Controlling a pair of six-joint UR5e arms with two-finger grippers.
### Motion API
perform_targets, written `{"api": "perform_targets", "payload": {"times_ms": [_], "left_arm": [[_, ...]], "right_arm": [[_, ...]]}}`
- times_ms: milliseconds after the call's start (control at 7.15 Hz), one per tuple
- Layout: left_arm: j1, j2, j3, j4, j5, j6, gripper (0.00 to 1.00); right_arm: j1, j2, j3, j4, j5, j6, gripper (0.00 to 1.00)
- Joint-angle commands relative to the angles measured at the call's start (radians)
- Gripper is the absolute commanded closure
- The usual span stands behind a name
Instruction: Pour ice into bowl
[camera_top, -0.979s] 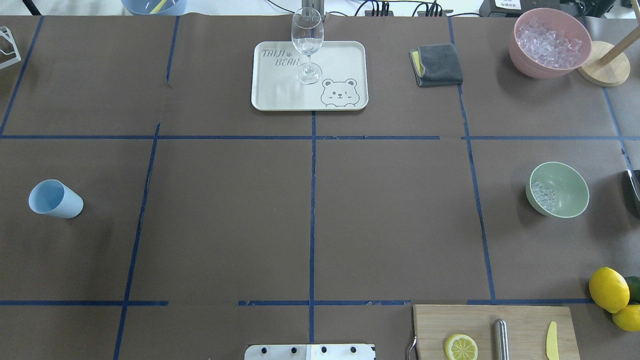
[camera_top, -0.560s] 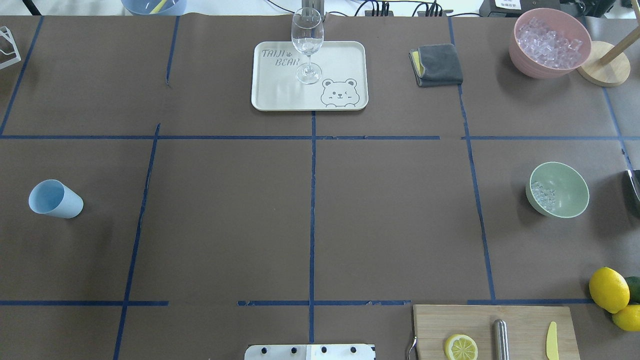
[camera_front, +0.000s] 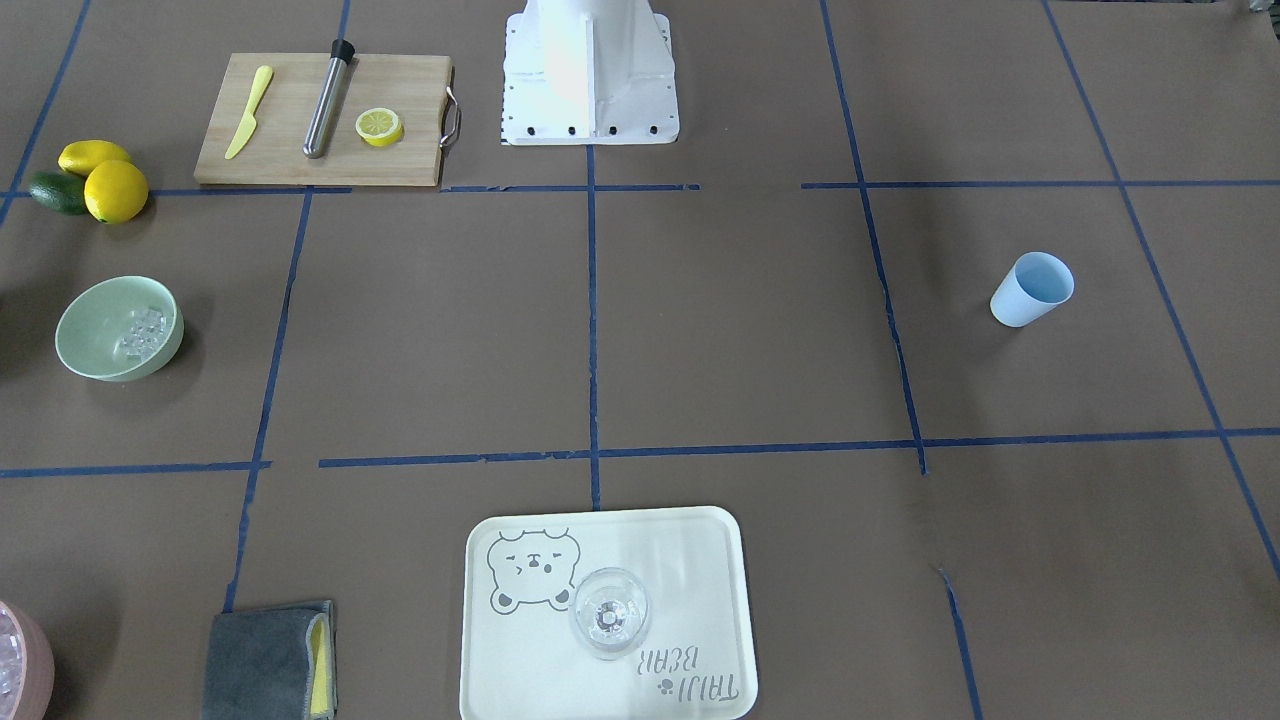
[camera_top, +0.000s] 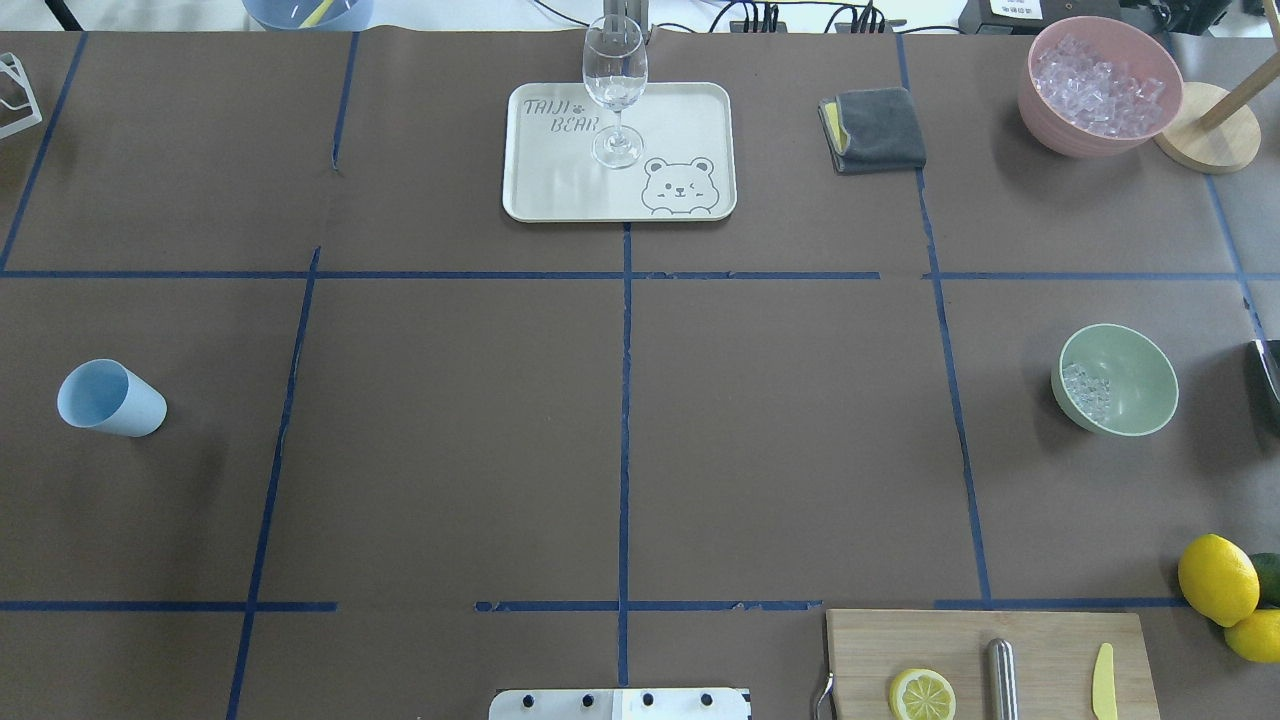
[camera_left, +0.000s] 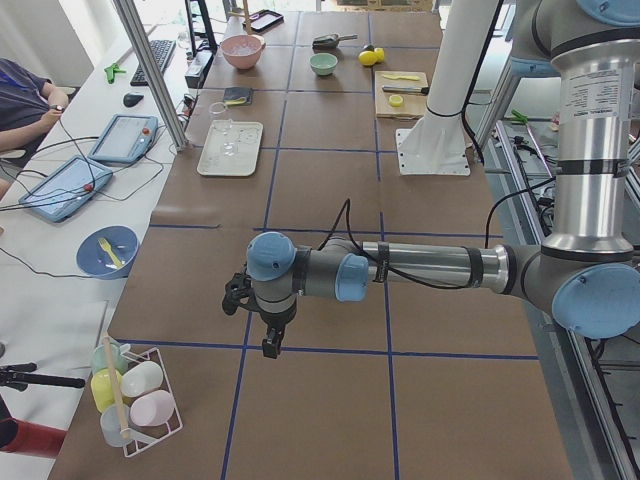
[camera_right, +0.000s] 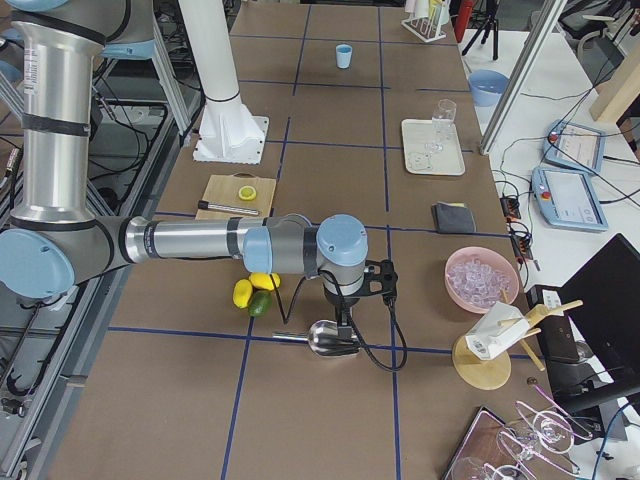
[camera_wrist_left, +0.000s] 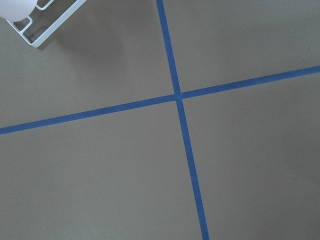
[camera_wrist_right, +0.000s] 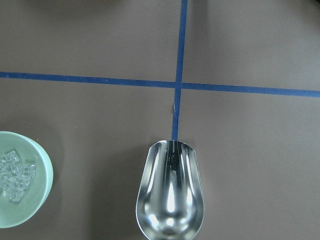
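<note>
The pale green bowl (camera_top: 1140, 365) stands at the table's right side with a few clear ice cubes (camera_top: 1085, 392) in it. It also shows in the front view (camera_front: 90, 340) with the ice (camera_front: 140, 332), and at the left edge of the right wrist view (camera_wrist_right: 35, 200). An empty metal scoop (camera_wrist_right: 170, 195) lies beside the bowl. My right gripper (camera_right: 345, 322) points down just over the scoop (camera_right: 325, 340); I cannot tell whether it is open or shut. My left gripper (camera_left: 270, 347) hangs over bare table at the far left end; I cannot tell its state.
A pink bowl (camera_top: 1060, 130) full of ice stands at the back right by a wooden stand (camera_top: 1210, 140). Also on the table are a tray (camera_top: 680, 120) with a wine glass (camera_top: 614, 80), a grey cloth (camera_top: 875, 128), a blue cup (camera_top: 110, 398), a cutting board (camera_top: 1050, 640) and lemons (camera_top: 1217, 578).
</note>
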Motion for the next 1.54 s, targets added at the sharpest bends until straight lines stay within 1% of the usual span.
{"api": "perform_targets", "payload": {"times_ms": [0, 140, 280, 560, 840, 1399], "left_arm": [[-0.014, -0.001, -0.001, 0.038, -0.001, -0.005, 0.0], [-0.02, -0.007, -0.002, 0.057, -0.001, -0.005, 0.0], [-0.024, -0.001, -0.004, 0.057, -0.001, -0.005, 0.0], [-0.024, 0.0, -0.005, 0.055, 0.0, -0.005, 0.0], [-0.024, -0.003, -0.005, 0.055, 0.002, -0.005, 0.0], [-0.024, -0.008, -0.005, 0.055, 0.0, -0.005, 0.0]], "right_arm": [[0.0, -0.004, -0.003, -0.009, 0.034, 0.003, 0.0], [0.0, -0.006, -0.003, -0.008, 0.05, 0.008, 0.0], [0.0, -0.006, -0.003, -0.005, 0.047, 0.037, 0.0], [0.0, -0.007, -0.003, 0.0, 0.032, 0.063, 0.0], [-0.001, -0.007, -0.003, 0.006, -0.011, 0.063, 0.0], [-0.001, -0.003, -0.003, 0.006, -0.011, 0.063, 0.0]]}}
